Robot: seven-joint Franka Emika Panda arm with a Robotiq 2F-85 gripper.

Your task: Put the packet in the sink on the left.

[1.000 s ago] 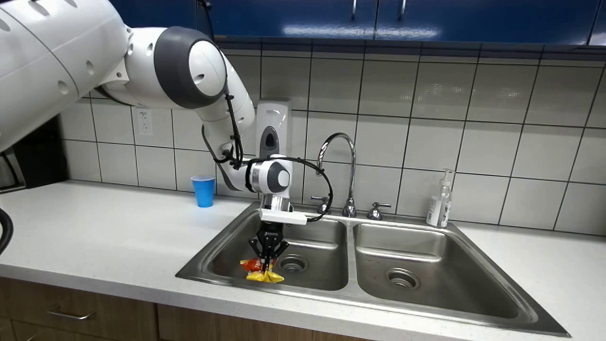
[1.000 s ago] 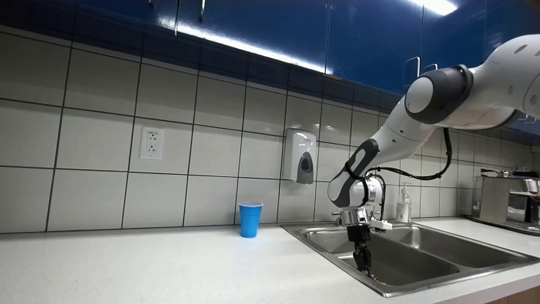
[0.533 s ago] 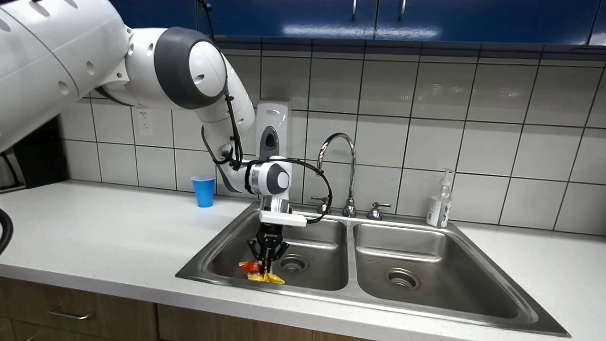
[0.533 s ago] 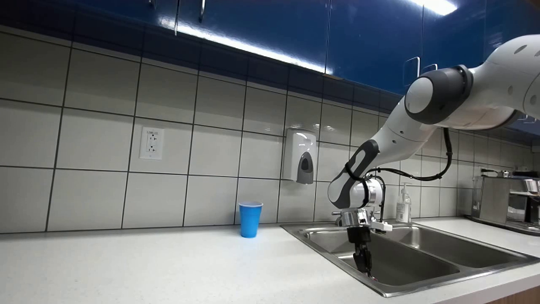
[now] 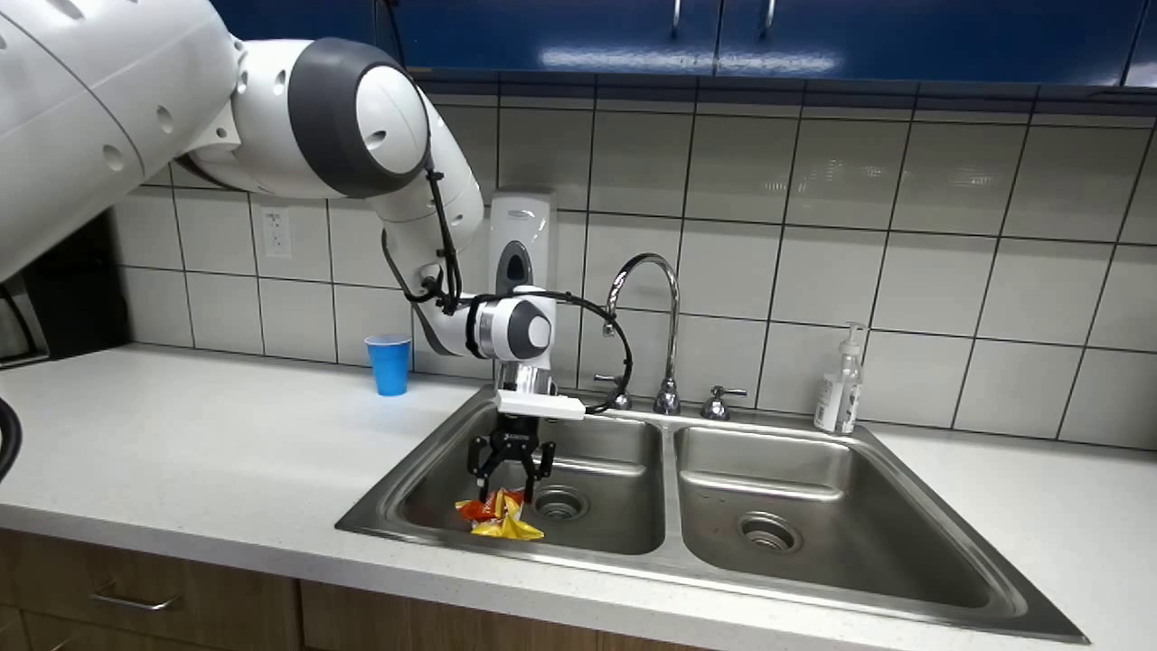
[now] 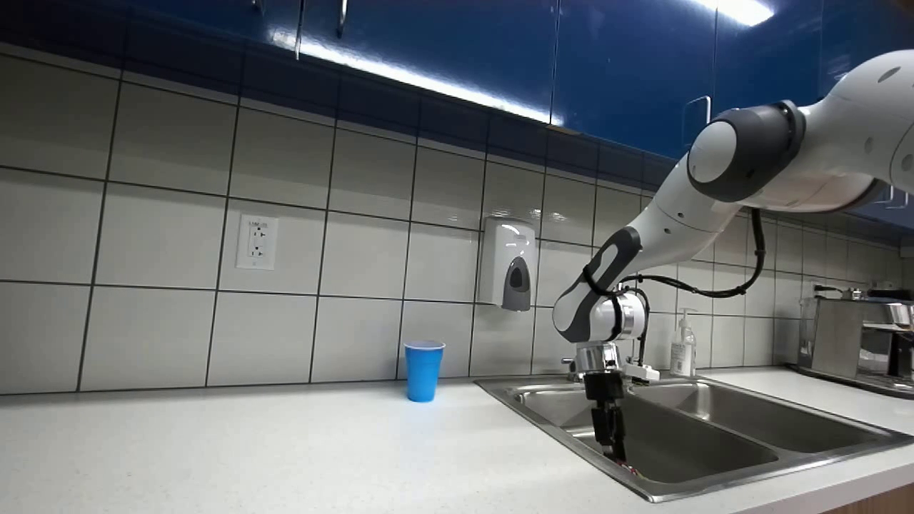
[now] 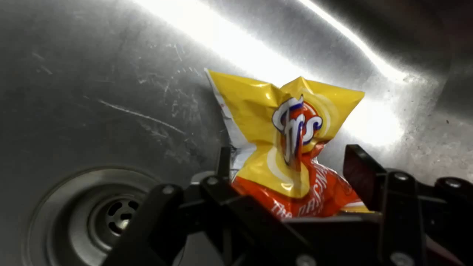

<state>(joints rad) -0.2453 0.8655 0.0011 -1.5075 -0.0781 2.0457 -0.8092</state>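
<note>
All 3 views share the sink (image 5: 673, 506), wrist closest.

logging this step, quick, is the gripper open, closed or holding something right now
Gripper: open, holding nothing; the packet lies in the sink.

Packet (image 7: 286, 142) yellow and orange-red, white-lettered; hand (image 5: 505, 496) black; cup (image 5: 390, 369) blue; counter (image 5: 226, 434) white; cabinets (image 5: 904, 41) blue

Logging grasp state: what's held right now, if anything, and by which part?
Nothing is held: the claw stands open, and the packet lies unpinched in the left sink.
</note>
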